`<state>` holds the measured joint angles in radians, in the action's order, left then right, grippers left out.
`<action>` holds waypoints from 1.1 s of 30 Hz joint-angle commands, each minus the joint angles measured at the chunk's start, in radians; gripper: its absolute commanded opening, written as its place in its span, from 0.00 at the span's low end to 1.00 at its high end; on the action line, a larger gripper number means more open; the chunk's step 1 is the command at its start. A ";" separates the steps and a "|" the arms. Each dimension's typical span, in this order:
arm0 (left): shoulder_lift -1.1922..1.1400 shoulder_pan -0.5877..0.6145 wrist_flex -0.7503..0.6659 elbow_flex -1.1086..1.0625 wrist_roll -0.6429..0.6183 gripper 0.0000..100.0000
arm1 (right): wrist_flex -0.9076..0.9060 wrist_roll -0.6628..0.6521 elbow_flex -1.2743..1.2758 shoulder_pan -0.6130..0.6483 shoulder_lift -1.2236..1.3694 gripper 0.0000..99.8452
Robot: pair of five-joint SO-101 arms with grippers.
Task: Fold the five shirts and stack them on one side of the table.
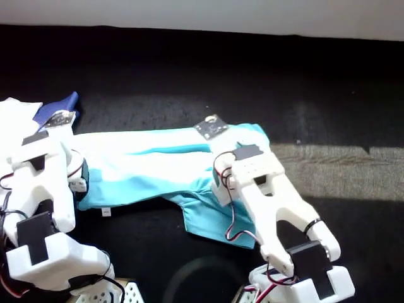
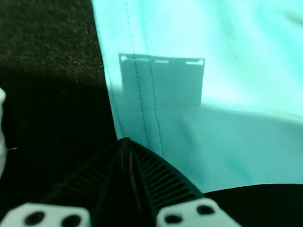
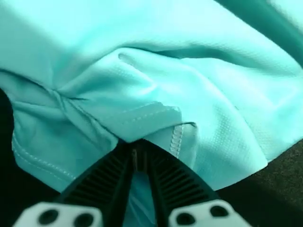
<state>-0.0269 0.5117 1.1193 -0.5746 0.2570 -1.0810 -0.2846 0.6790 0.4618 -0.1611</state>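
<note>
In the high view, a teal shirt [image 1: 151,167] lies across the middle of the dark tabletop [image 1: 189,63]. It stretches from the left arm [image 1: 41,183] to the right arm [image 1: 265,202]. Its far part is flat and one layer seems already turned over lengthwise, but a loose flap hangs out toward the near side by the right arm, so the fold looks half made at best. At the far left edge sit a white cloth [image 1: 16,113] and a blue cloth [image 1: 60,104] just beside it. These are probably others of the five shirts, though whether they are folded or merely heaped cannot be told. No tidy stack of five shows anywhere, so most of the work appears to be left.

In the left wrist view, the left claw [image 2: 127,144] has its jaws together on the shirt's stitched hem, right where the fabric meets the bare tabletop. A darker rectangle [image 2: 161,82] shows in the fabric beyond it, and the cloth there is smooth.

In the right wrist view, the right claw [image 3: 135,149] is clamped on a bunched, seamed edge of the shirt. Wrinkles run out from the pinch — this end is far from flat and will need smoothing once the fold is laid down.
</note>
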 commanded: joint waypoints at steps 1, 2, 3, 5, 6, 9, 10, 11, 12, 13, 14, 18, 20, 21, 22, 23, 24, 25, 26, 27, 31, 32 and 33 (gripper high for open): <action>0.044 0.002 -0.063 -0.028 0.005 0.01 | -0.084 -0.034 -0.002 0.105 -0.019 0.01; 0.042 0.007 -0.078 -0.031 0.005 0.01 | -0.101 -0.032 -0.002 0.134 -0.019 0.01; 0.042 0.013 -0.089 -0.033 0.005 0.01 | -0.120 -0.032 -0.002 0.159 -0.019 0.01; 0.042 0.024 -0.123 -0.048 0.005 0.01 | -0.160 -0.034 -0.002 0.205 -0.019 0.01; 0.042 0.024 -0.143 -0.059 0.005 0.01 | -0.180 -0.035 -0.002 0.223 -0.021 0.01; 0.042 0.022 -0.229 -0.128 0.005 0.01 | -0.234 -0.044 -0.035 0.257 -0.059 0.01; 0.051 0.022 -0.249 -0.147 0.003 0.01 | -0.252 -0.066 -0.054 0.260 -0.088 0.01; 0.053 0.022 -0.255 -0.153 0.003 0.01 | -0.269 -0.083 -0.076 0.262 -0.125 0.01; 0.053 0.022 -0.256 -0.151 0.002 0.01 | -0.285 -0.089 -0.102 0.260 -0.166 0.01; 0.053 0.024 -0.256 -0.151 0.002 0.01 | -0.298 -0.097 -0.128 0.255 -0.209 0.01; 0.053 0.024 -0.256 -0.151 0.002 0.01 | -0.303 -0.097 -0.156 0.249 -0.254 0.01; 0.053 0.024 -0.259 -0.151 0.002 0.01 | -0.262 -0.091 -0.209 0.162 -0.340 0.01; 0.053 0.024 -0.259 -0.150 0.002 0.01 | -0.229 -0.089 -0.173 0.128 -0.321 0.01; 0.053 0.024 -0.259 -0.150 0.002 0.01 | -0.217 -0.087 -0.148 0.120 -0.305 0.02; 0.053 0.024 -0.259 -0.150 0.002 0.01 | -0.214 -0.081 -0.127 0.119 -0.282 0.05; 0.053 0.024 -0.259 -0.150 0.002 0.01 | -0.211 -0.046 -0.113 0.119 -0.257 0.09; 0.053 0.024 -0.259 -0.150 0.002 0.01 | -0.211 -0.008 -0.105 0.122 -0.229 0.13; 0.053 0.024 -0.259 -0.150 0.002 0.01 | -0.211 0.011 -0.104 0.124 -0.203 0.18; 0.053 0.024 -0.259 -0.150 0.002 0.01 | -0.211 0.005 -0.104 0.125 -0.182 0.21; 0.053 0.024 -0.261 -0.150 0.002 0.01 | -0.209 -0.002 -0.104 0.127 -0.160 0.24; 0.053 0.024 -0.261 -0.150 0.002 0.01 | -0.160 -0.005 -0.099 0.131 -0.093 0.24; 0.053 0.024 -0.261 -0.150 0.002 0.01 | -0.153 -0.005 -0.097 0.130 -0.079 0.24; 0.053 0.024 -0.261 -0.150 0.002 0.01 | -0.151 -0.005 -0.099 0.130 -0.064 0.24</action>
<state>0.0207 0.5255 0.8922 -0.7234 0.2555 -1.2497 -0.3000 0.5838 0.5984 -0.2486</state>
